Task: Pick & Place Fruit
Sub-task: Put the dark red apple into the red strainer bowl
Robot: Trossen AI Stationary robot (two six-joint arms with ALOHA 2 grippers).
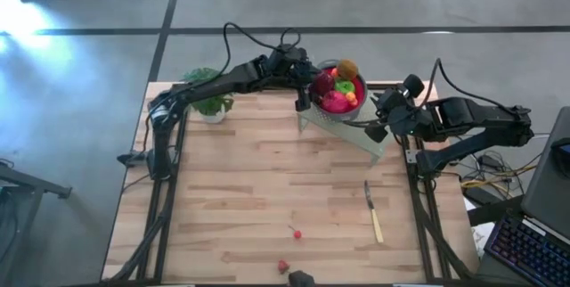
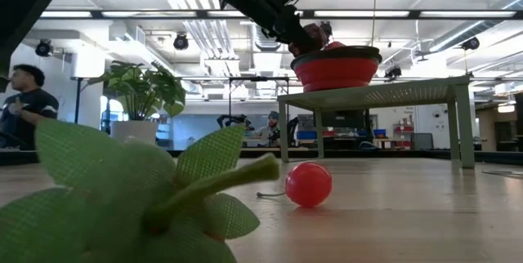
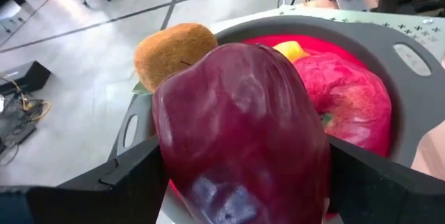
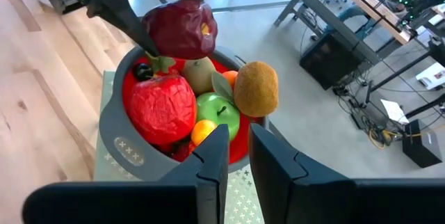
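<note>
The maroon plum-like fruit [image 3: 240,137] is held by the left gripper [image 1: 309,86] over the near rim of the bowl [image 4: 125,151], which stands on a small pale stand [image 1: 356,131] at the far side of the table [image 1: 267,198]. The left fingers are spread wide and clamped on the fruit's two flanks, as is seen in the left wrist view, where the dark pads press against its sides. The fruit is judged to be smooth, glossy and rigid (probably a light hollow imitation), so some slipperiness is to be expected; a grip across the widest part, as now taken, is thought the safest, since a hold nearer either end could let it squirt out.

The bowl is already heaped: a red apple [image 4: 161,109], a green apple [image 4: 219,116], a brown kiwi [image 4: 256,88] perched on the rim, a small orange one [image 4: 201,132] and others are seen inside. The kiwi looks fuzzy and less slippery, yet it sits precariously and could be knocked off by a careless release. A low, gentle release is therefore judged advisable.

The right gripper [image 4: 238,158] is held just beside the bowl on its other side, its fingers nearly closed with only a narrow gap and nothing between them.

Two small red fruits [image 1: 297,233] remain on the table near its front edge; being tiny and round (likely to roll), they are judged to need a nearly closed, centred pinch. A knife [image 1: 372,211] and a potted plant [image 1: 209,100] are left aside.
</note>
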